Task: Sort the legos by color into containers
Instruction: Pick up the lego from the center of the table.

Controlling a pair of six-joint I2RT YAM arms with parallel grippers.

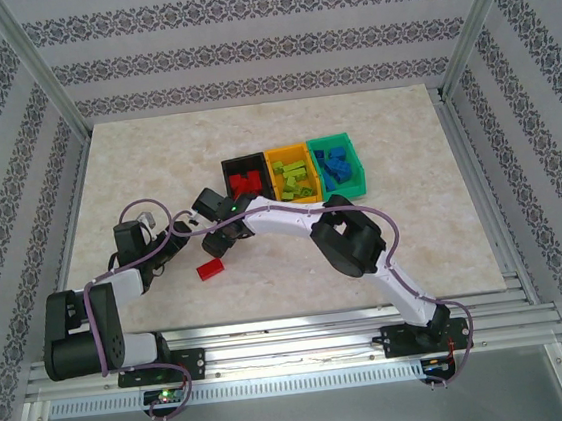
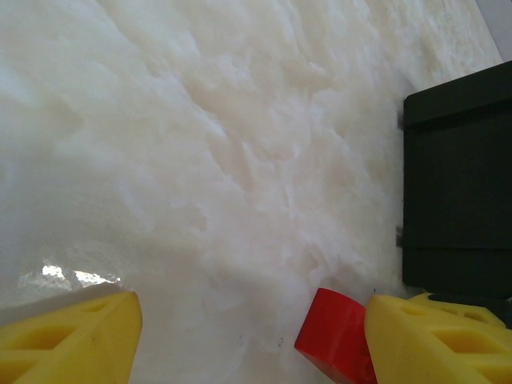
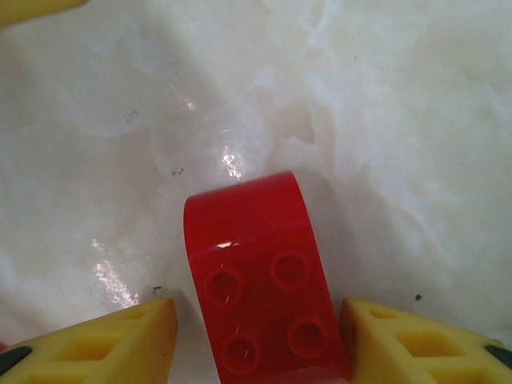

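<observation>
A red lego (image 3: 260, 280) lies studs-up on the table between the yellow fingers of my right gripper (image 3: 256, 320). The right finger touches it and a gap shows at the left finger, so the jaws stand open around it. From above, this lego (image 1: 210, 269) is hidden under the right gripper (image 1: 221, 247). My left gripper (image 1: 177, 236) is open just beside it on the left, over bare table. A red piece (image 2: 336, 336) shows beside its right finger (image 2: 432, 336). The containers stand in a row: black (image 1: 228, 166) with red legos, yellow-orange (image 1: 285, 152) with lime ones, green (image 1: 332, 142) with blue ones.
The right gripper's dark body stands to the right in the left wrist view. The two grippers come close together at the table's (image 1: 136, 165) middle left. Metal frame posts (image 1: 41, 75) and patterned walls ring the marble board.
</observation>
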